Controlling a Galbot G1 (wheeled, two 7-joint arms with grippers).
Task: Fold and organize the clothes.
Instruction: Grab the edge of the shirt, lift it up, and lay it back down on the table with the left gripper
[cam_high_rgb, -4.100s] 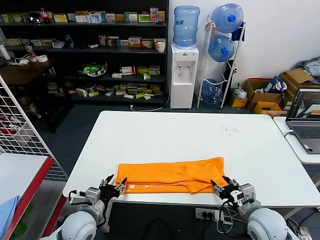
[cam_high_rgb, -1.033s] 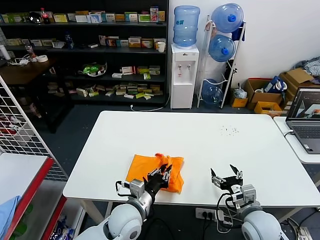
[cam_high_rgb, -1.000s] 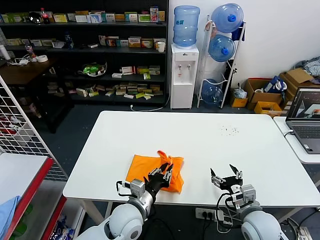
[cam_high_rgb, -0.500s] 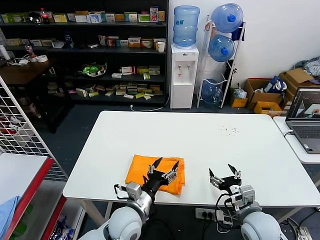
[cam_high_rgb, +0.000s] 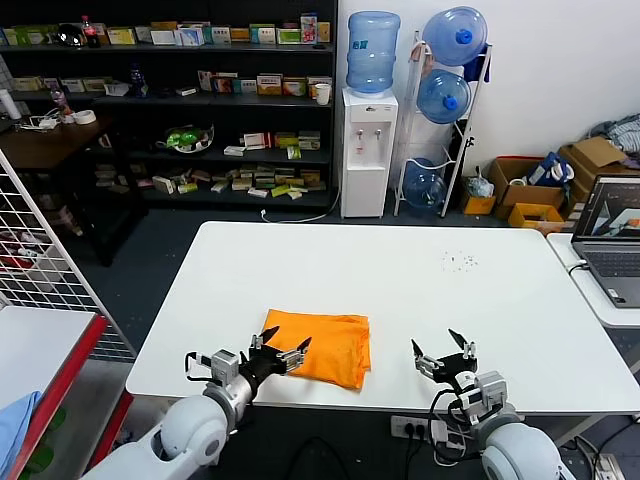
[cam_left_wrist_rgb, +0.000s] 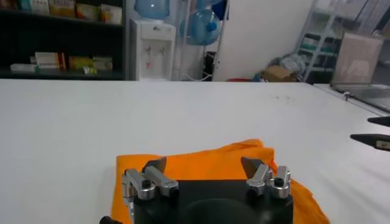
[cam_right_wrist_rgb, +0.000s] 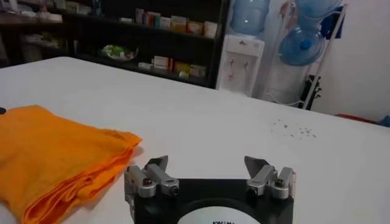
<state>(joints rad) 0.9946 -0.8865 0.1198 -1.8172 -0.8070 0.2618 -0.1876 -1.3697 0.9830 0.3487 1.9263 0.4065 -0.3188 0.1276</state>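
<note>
Item: orange T-shirt (cam_high_rgb: 322, 347), one piece, soft fabric. Folded into a compact, roughly square bundle of several layers, lying flat on the white desk (cam_high_rgb: 400, 280) near its front edge, somewhat toward the robot's left of the desk's middle. Layered fold edges show along the side of the T-shirt facing the right hand, as seen in the right wrist view (cam_right_wrist_rgb: 58, 155). In the left wrist view the T-shirt (cam_left_wrist_rgb: 207, 161) lies directly beyond the fingers.

Left hand (cam_high_rgb: 280, 352): at the T-shirt's near-left corner, low over the desk's front edge. Fingers spread wide; nothing held between them. Whether the fingertips (cam_left_wrist_rgb: 156, 164) touch the fabric cannot be told.

Right hand (cam_high_rgb: 444, 352): to the right of the T-shirt, well apart from it, above the desk's front edge. Fingers spread wide, empty; bare desk surface visible between the fingertips (cam_right_wrist_rgb: 157, 162).

Desk surface: a patch of small dark specks (cam_high_rgb: 460, 260) beyond the T-shirt, toward the far right.

Surroundings, relative to the T-shirt: water dispenser (cam_high_rgb: 369, 130) with blue bottle behind the desk; rack of blue bottles (cam_high_rgb: 445, 110) beside it; dark shelving (cam_high_rgb: 180, 110) with boxes at the far left; open laptop (cam_high_rgb: 610, 240) on a separate surface far right; light blue cloth (cam_high_rgb: 15, 425) on a low surface at near left.
</note>
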